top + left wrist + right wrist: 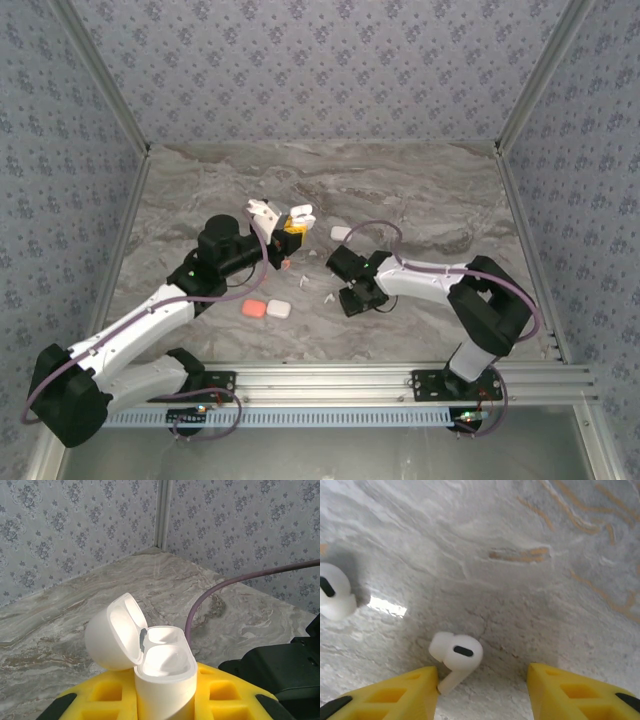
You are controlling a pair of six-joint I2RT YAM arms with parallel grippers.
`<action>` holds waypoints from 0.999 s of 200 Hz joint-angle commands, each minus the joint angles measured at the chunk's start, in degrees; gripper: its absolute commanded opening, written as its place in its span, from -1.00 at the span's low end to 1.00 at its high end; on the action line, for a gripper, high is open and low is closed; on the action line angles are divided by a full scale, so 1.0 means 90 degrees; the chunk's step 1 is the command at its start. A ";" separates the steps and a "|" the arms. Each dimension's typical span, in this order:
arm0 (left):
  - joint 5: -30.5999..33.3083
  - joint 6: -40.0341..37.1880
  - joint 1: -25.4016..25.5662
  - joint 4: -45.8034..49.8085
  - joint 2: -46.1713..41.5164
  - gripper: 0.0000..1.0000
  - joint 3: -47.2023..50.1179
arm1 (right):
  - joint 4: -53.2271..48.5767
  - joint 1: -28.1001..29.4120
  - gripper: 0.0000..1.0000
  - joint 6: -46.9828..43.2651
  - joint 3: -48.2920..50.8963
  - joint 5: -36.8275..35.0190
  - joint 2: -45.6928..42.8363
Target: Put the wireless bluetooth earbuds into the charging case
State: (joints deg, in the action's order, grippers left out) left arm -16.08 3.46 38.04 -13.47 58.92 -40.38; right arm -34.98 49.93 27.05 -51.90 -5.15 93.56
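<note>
My left gripper (165, 702) is shut on a white charging case (165, 677), held upright between its yellow pads (102, 697) with the lid (112, 632) swung open. Both sockets look empty. From above, the left gripper (285, 228) is raised over the table's middle. My right gripper (482, 692) is open and low over the marble. A white bent-stem earbud (456, 656) lies between its fingers, its stem touching the left finger (395, 697). A second white earbud (335, 597) lies further left. In the top view, the right gripper (345, 292) is beside white earbuds (326, 298).
A coral case (255, 309) and a white case (279, 309) lie side by side near the front. Another white case (341, 233) rests behind the right gripper. The purple cable (200, 605) arcs across the left wrist view. Patterned walls enclose the marble table (430, 200).
</note>
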 commanded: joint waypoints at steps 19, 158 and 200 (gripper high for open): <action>0.0042 -0.0092 0.0041 -0.0065 -0.0100 -1.00 -0.0140 | -0.0468 0.0038 0.04 0.0103 -0.0117 0.0149 -0.0253; 0.0215 -0.0141 0.0039 0.0047 -0.0439 -1.00 0.0028 | 0.0217 -0.0418 -0.11 0.0227 -0.0513 0.0754 0.0223; 0.0225 -0.0140 0.0041 0.0033 -0.0440 -1.00 0.0036 | 0.0137 -0.0385 -0.16 0.0230 -0.0503 0.0627 0.0340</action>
State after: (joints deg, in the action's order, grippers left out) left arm -14.70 3.40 38.06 -12.78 55.94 -40.29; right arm -32.56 46.04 28.10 -55.55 1.30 95.44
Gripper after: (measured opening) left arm 0.224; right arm 0.438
